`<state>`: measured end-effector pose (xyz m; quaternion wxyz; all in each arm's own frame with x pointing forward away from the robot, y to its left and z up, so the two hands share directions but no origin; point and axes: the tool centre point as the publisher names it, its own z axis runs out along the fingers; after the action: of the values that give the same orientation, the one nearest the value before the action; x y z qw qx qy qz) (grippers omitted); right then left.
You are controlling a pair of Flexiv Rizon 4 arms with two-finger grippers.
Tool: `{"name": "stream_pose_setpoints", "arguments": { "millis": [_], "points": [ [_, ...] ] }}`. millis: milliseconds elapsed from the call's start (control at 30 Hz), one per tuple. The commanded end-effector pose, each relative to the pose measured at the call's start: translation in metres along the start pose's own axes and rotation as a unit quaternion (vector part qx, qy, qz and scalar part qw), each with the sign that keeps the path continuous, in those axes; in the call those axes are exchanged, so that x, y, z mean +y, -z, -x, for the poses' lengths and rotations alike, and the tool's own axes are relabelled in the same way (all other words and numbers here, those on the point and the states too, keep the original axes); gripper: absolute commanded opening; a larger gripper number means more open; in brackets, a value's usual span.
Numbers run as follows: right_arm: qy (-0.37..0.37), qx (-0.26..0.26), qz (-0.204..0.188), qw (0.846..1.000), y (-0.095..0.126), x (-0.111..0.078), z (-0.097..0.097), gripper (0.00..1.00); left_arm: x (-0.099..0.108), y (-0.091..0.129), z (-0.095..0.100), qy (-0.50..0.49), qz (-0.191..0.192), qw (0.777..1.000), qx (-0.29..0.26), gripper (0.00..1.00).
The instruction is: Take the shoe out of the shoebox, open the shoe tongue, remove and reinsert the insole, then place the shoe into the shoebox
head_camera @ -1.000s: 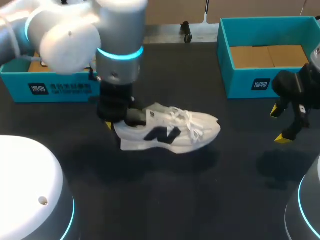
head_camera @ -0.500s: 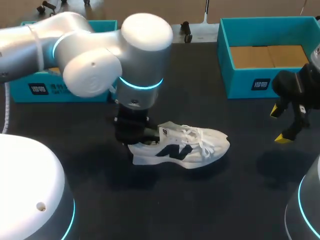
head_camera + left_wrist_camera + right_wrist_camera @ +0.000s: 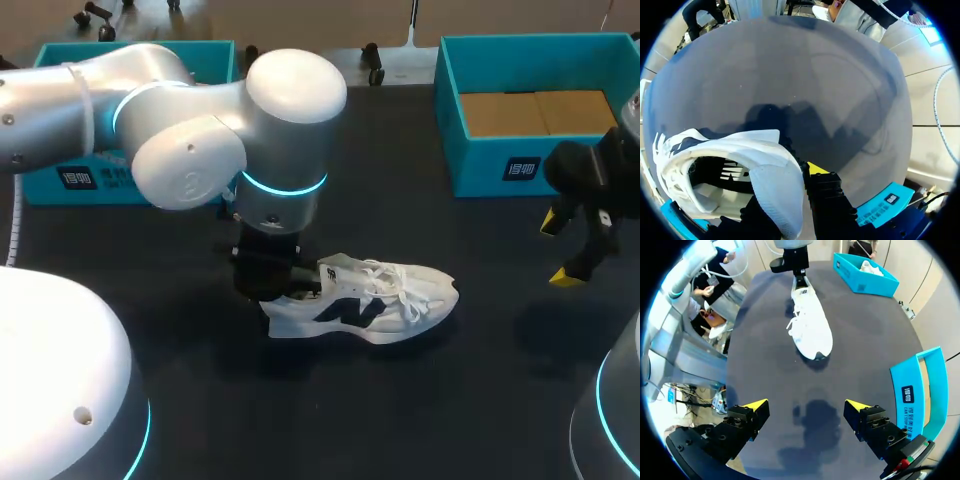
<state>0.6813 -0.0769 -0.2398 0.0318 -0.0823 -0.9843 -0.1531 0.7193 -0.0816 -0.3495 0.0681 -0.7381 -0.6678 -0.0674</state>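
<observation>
The white mesh sneaker with a dark side logo (image 3: 365,305) lies on the dark counter (image 3: 400,400), heel pinched in the left hand (image 3: 272,285), toe pointing toward the right hand (image 3: 558,250), which hangs wide open, well apart.

— Where is the shoe (image 3: 365,303) found?
— On its sole near the middle of the table (image 3: 400,420), heel to the left, toe to the right. The heel is clasped by the left gripper (image 3: 272,285), set directly above it.
— And the boxes?
— The right shoebox (image 3: 480,165) is placed at the far right, the left shoebox (image 3: 90,178) at the far left. The right gripper (image 3: 558,250) is held before the right shoebox, well apart from the shoe.
</observation>
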Motion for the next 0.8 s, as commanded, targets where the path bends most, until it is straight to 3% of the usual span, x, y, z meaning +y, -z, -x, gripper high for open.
{"name": "stream_pose_setpoints", "arguments": {
  "millis": [33,267,400,800],
  "points": [
    [0.000,-0.001,-0.001,1.000,-0.001,0.000,-0.001,1.00,0.000,0.002,-0.001,0.000,0.000,1.000,-0.002,0.00],
    [0.000,-0.001,-0.001,1.000,-0.001,0.000,-0.001,1.00,-0.010,-0.012,0.010,0.013,-0.005,1.000,-0.002,0.00],
    [0.000,-0.001,-0.001,1.000,-0.001,0.000,-0.001,1.00,-0.012,-0.020,0.017,0.022,0.014,1.000,0.010,0.00],
    [0.000,-0.001,-0.001,1.000,-0.001,0.000,-0.001,1.00,-0.006,-0.031,0.024,0.048,0.017,0.999,0.008,0.00]
  ]
}}
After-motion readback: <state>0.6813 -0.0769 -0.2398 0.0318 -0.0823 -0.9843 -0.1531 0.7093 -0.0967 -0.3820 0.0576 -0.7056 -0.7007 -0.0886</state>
